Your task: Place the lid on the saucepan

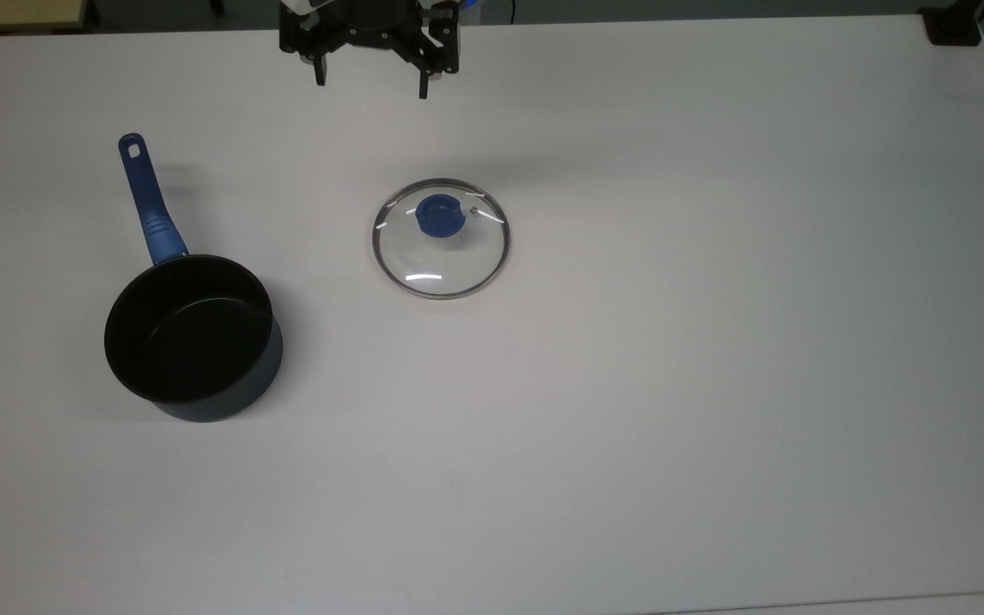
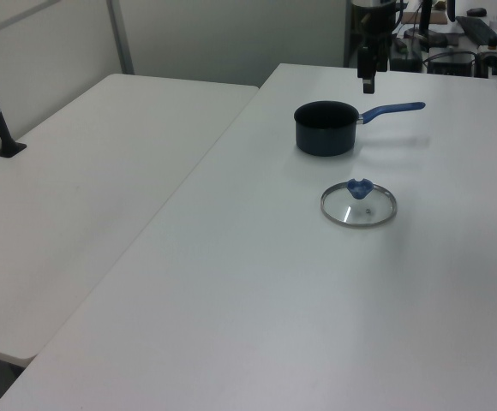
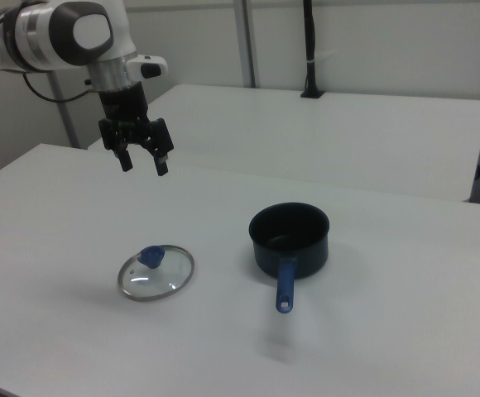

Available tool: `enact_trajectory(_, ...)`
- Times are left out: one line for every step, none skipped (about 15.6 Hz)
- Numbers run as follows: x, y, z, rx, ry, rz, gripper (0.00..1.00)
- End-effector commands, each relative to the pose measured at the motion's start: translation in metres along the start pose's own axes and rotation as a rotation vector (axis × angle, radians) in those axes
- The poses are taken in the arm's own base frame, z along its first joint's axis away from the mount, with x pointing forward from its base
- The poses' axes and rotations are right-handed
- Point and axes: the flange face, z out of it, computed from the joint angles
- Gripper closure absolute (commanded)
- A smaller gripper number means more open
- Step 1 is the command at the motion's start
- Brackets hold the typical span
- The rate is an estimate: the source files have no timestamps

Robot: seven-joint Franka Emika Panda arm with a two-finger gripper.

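Honestly, nothing is in my grasp yet: my gripper (image 3: 144, 163) hangs in the air with its jaws spread apart and empty, above the table (image 1: 714, 384) near the edge that runs along the top view's top. The lid (image 1: 441, 238) lies flat on the bare white surface, knob up, roughly midway across the table and closer to that same edge than to the opposite one; the saucepan (image 1: 193, 338) stands upright and open well apart from it, toward the top view's left edge, its blue handle (image 1: 149, 201) pointing back at the edge I hover by. The trouble I foresee is mostly in the blue knob (image 1: 441, 215): it is small and rounded, so if I come down off-centre my fingers could pinch only one side and the lid would swing or slip out. Descending too far would press the glass against the table. The lid is clear with only a thin metal rim, so judging its tilt once lifted looks hard, and a tilted lid could catch on the saucepan's rim and sit crooked. Carrying it low could also knock the handle and turn the pan.
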Motion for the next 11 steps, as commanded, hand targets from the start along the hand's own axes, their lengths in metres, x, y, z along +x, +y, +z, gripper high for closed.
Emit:
enact_trajectory(-0.003, 0.003, -0.005, -0.010, 0.018, -0.014, 0.00)
enact_trajectory(-0.003, 0.003, -0.005, -0.010, 0.016, -0.014, 0.00)
enact_trajectory(-0.003, 0.003, -0.005, -0.010, 0.016, -0.014, 0.00)
enact_trajectory(-0.003, 0.003, -0.006, -0.010, 0.018, -0.014, 0.00)
enact_trajectory(-0.003, 0.003, -0.006, -0.010, 0.018, -0.014, 0.00)
enact_trajectory(-0.003, 0.003, -0.005, -0.009, 0.015, -0.014, 0.00)
enact_trajectory(-0.003, 0.007, -0.004, -0.007, 0.014, -0.013, 0.00)
enact_trajectory(-0.002, 0.006, -0.003, -0.006, 0.010, -0.021, 0.00)
enact_trajectory(-0.003, 0.004, -0.002, -0.004, 0.009, -0.042, 0.00)
enact_trajectory(-0.003, 0.003, 0.002, -0.002, 0.002, -0.063, 0.00)
enact_trajectory(-0.004, 0.000, 0.005, 0.001, -0.004, -0.086, 0.00)
